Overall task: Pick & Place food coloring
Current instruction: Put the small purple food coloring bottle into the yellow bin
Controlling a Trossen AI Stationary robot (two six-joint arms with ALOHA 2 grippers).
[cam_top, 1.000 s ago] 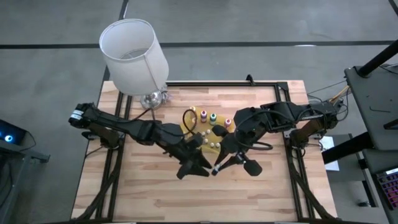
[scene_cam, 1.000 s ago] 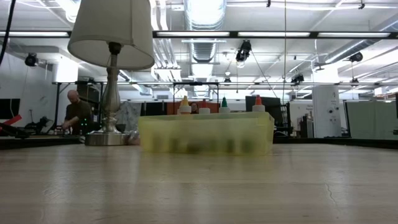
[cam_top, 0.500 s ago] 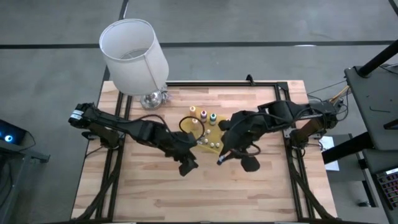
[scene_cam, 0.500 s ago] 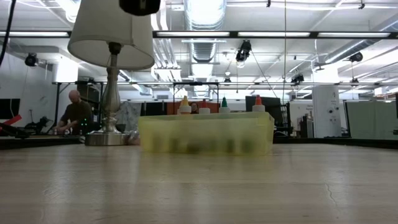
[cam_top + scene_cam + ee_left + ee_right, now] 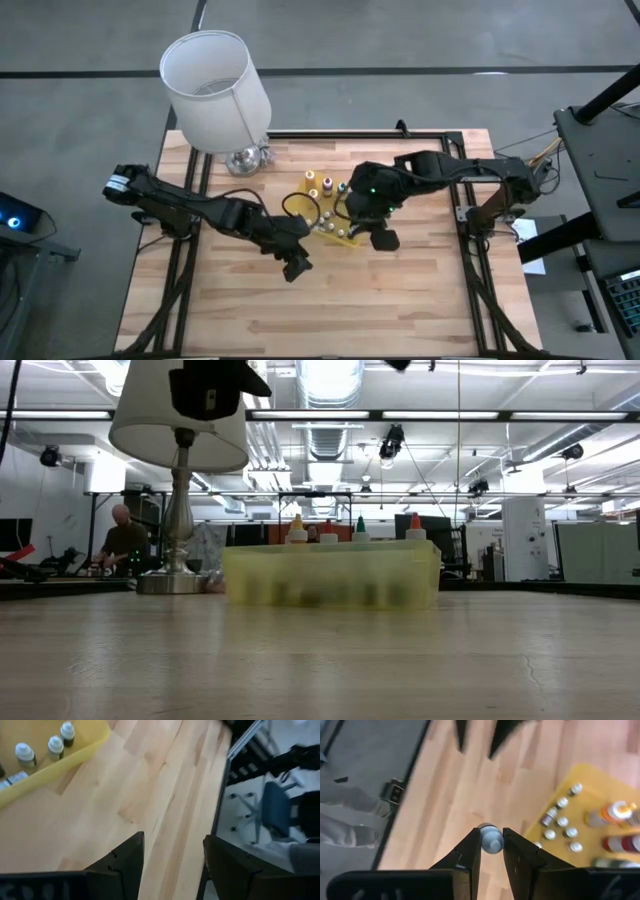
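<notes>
High view: on the wooden table [image 5: 420,300] a yellow tray [image 5: 343,238] sits near the middle, with squeeze bottles [image 5: 327,184] standing in a row along its far side and tiny vials [image 5: 330,226] on its near side. The right gripper [image 5: 362,228] hangs over the tray's right part; the left gripper [image 5: 293,266] is just left of and nearer than the tray, over bare wood. A lamp [image 5: 218,88] with a white shade stands at the far left corner. Low view: the translucent tray [image 5: 330,575] stands mid-table with four pointed bottle tips [image 5: 356,526] rising above its rim; the lamp base [image 5: 172,580] is to its left, and a person [image 5: 122,542] sits far off in the room behind. Left wrist view: the left gripper's fingers [image 5: 127,862] stand spread with nothing between them, above bare wood, a corner of the tray with capped vials [image 5: 55,744] beyond. Right wrist view: the right gripper [image 5: 491,842] pinches one small vial [image 5: 490,839] by its pale cap, held in the air above the table beside the tray [image 5: 597,800].
</notes>
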